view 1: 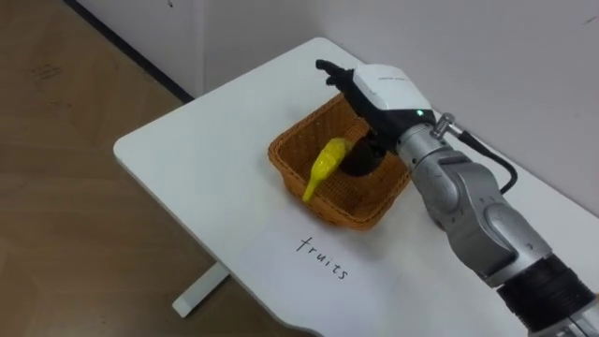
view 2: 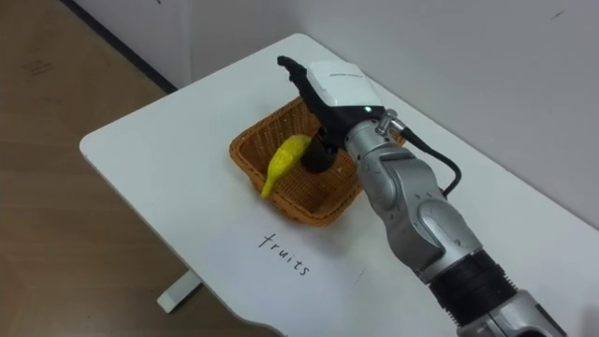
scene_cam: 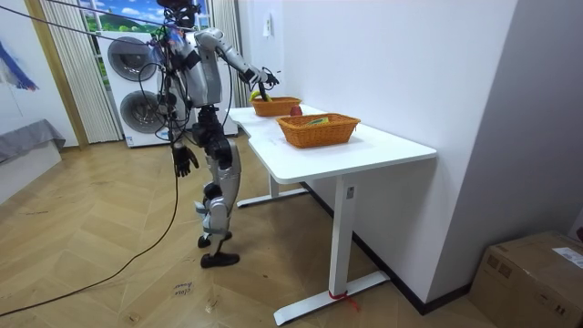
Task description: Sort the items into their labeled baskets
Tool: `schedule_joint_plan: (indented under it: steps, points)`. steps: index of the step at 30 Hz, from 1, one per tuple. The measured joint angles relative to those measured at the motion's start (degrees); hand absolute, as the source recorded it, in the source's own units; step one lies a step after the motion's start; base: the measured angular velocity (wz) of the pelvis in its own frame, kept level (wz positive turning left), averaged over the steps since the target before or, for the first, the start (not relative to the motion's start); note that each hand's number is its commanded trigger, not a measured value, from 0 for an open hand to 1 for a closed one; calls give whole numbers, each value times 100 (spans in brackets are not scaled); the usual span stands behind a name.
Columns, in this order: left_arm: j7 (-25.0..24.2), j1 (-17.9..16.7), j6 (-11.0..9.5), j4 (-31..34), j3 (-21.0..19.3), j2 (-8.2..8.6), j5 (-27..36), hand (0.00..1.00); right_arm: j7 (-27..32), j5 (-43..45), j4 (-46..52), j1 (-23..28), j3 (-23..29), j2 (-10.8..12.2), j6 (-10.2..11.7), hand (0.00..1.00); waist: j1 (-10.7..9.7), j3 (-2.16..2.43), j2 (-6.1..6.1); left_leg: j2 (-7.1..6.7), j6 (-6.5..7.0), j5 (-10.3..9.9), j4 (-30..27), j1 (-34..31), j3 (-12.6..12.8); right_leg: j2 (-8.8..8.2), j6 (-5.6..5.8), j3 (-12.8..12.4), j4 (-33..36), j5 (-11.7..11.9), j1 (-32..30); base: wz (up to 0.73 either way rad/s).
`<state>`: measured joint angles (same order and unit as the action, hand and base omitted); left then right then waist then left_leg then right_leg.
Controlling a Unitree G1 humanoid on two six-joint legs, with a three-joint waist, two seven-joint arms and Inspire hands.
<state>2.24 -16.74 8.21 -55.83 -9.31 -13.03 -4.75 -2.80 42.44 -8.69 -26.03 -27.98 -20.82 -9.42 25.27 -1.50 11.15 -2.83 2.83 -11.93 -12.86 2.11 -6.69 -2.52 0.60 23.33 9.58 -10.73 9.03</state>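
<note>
Left hand: the left hand (scene_cam: pixel 185 160) hangs down by the robot's side with loose fingers. It has no job right now.
Word on the table: "fruits" (view 1: pixel 324 257) is written by hand in dark pen on the white table (view 1: pixel 187 150), just in front of a basket. It tells which basket the fruit goes in.
Fruit basket: the brown wicker fruit basket (view 1: pixel 374 213) sits just behind that word, near the table's end.
Banana: the yellow banana (view 1: pixel 325 165) is in this basket. It is tilted, with its low tip poking over the near rim and its high end up against dark fingers. I think this is the drop-off step.
Right hand: the right hand (view 1: pixel 384 89) reaches over the basket, back up. 1 finger points out straight. The others are tucked under, and I cannot tell if they grip the banana.
Other basket: a 2nd wicker basket (scene_cam: pixel 318 129) stands further along the table, likely for office things. I can read no label by it.
</note>
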Motion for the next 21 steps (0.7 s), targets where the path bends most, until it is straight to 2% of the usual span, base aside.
schedule_joint_plan:
  steps: [5, 10, 18, 21]
  points:
    - [12, 1, 47, 24, -1, -2, -4, 0, -109, 114, 2, 0, 0, -1, -79, 0, -1, 18, -14, 0, 0, 0, -2, 7, 16, 5, 0, -137, 1, 0, 0, 0]
    - [68, 29, 59, 24, 0, 3, -59, 0, -176, 115, 3, 0, 0, -1, -193, 0, -5, 28, -25, 0, 0, 0, -25, 15, 17, 7, 0, -147, 1, 0, 0, 0]
    - [114, 15, 64, 69, -2, 2, -64, 0, -238, 114, 5, 0, 0, -1, -227, 0, -7, 32, -25, -1, -1, 0, -40, 36, 22, 12, 0, -268, 1, 0, 5, 0]
    - [139, 18, 63, 117, -6, 1, -62, 0, -238, 111, 4, 0, 0, -2, -237, 0, -10, 47, -9, 0, -1, 0, -42, 44, 22, 18, 0, -271, 1, 0, 13, 0]
